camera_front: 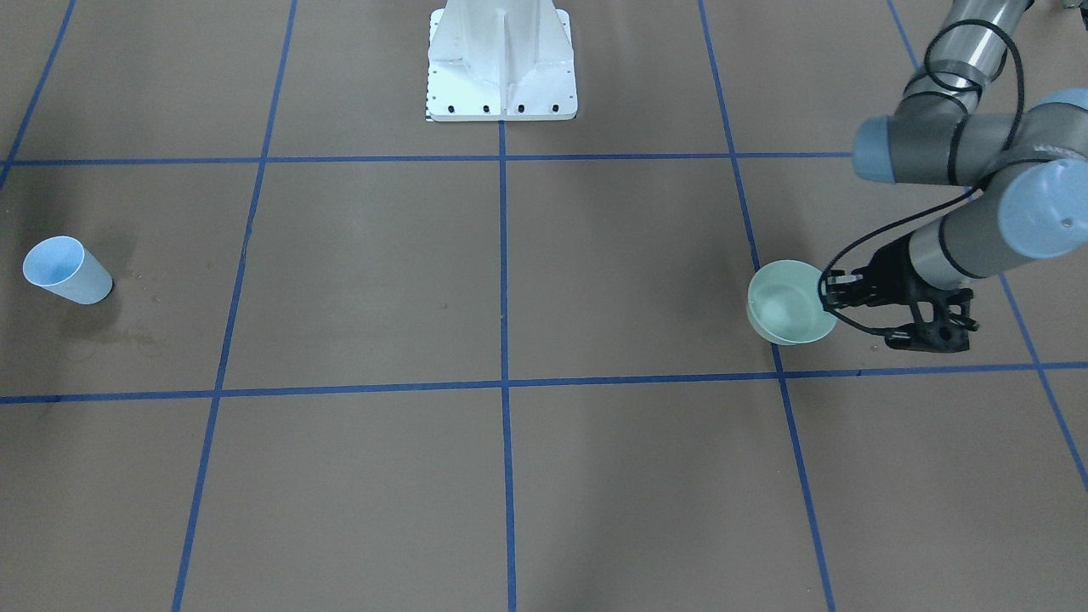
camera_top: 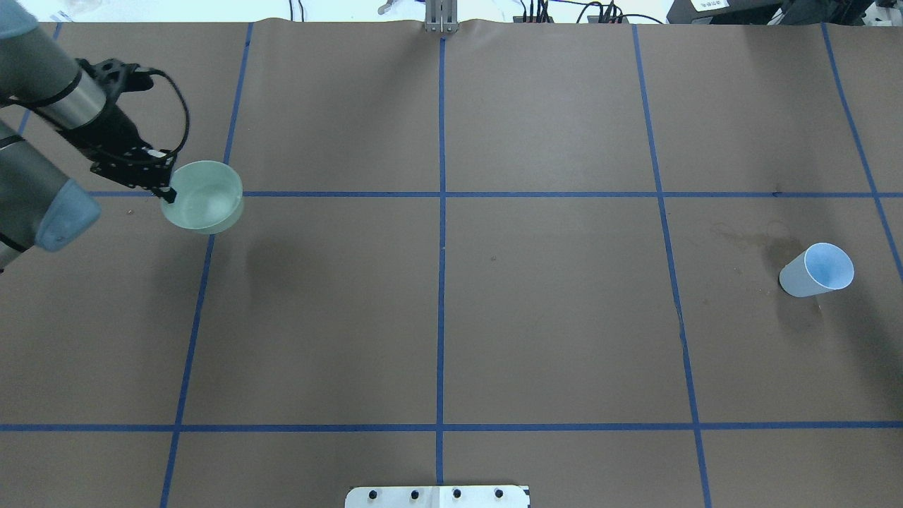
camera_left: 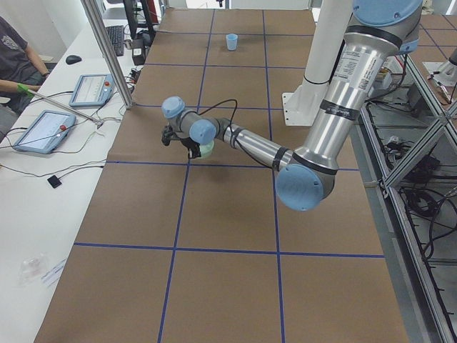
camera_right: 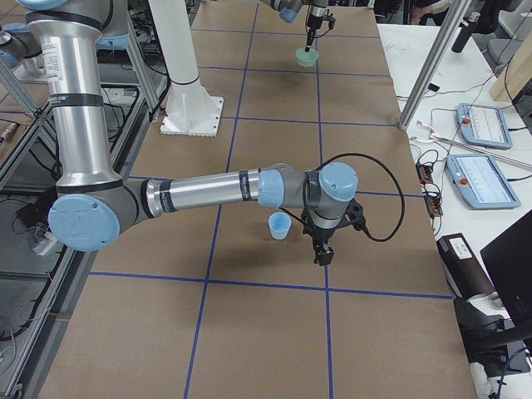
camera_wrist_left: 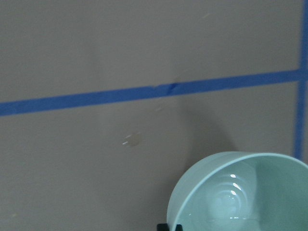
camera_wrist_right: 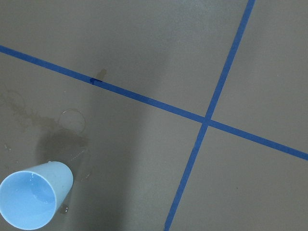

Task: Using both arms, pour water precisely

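Water (camera_wrist_left: pixel 228 197) glints (faint ripples only) in the pale green bowl (camera_top: pixel 204 204) at the tabletop's (camera_top: pixel 451 317) 10 o'clock, seen from overhead; the left jaws are clamped on its rim at 9 o'clock. The right jaws hang near the blue cup (camera_right: pixel 279 225); whether they are parted cannot be told

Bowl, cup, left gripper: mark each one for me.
bowl (camera_top: pixel 208 204), overhead view, on its inside floor.
cup (camera_top: pixel 822 269), overhead view, on the inner wall at its mouth.
left gripper (camera_top: pixel 168 192), overhead view, at the fingertips on the bowl's rim.
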Controlling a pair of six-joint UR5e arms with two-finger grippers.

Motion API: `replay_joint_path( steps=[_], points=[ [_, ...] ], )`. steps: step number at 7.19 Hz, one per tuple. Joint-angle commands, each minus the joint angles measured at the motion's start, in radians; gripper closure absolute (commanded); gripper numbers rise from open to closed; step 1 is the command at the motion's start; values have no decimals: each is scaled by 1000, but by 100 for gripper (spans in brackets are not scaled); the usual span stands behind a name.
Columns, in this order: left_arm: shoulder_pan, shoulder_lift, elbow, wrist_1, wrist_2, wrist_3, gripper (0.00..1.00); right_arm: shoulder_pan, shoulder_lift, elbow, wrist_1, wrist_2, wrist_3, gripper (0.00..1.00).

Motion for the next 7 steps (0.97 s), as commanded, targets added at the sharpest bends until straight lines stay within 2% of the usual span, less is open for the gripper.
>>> replay_joint_path(
  steps=[1,3,5,7],
  points=[
    [182,-185,-78,57,38,-426,100,0,-5,27,-1,2,0,0],
    [326,-336,-19,63,163,-605,100,0,-6,25,-1,2,0,0],
    [345,-421,145,14,167,-663,100,0,-8,25,-1,2,0,0],
    [346,-440,262,-122,173,-663,100,0,-13,24,-1,2,0,0]
  ],
)
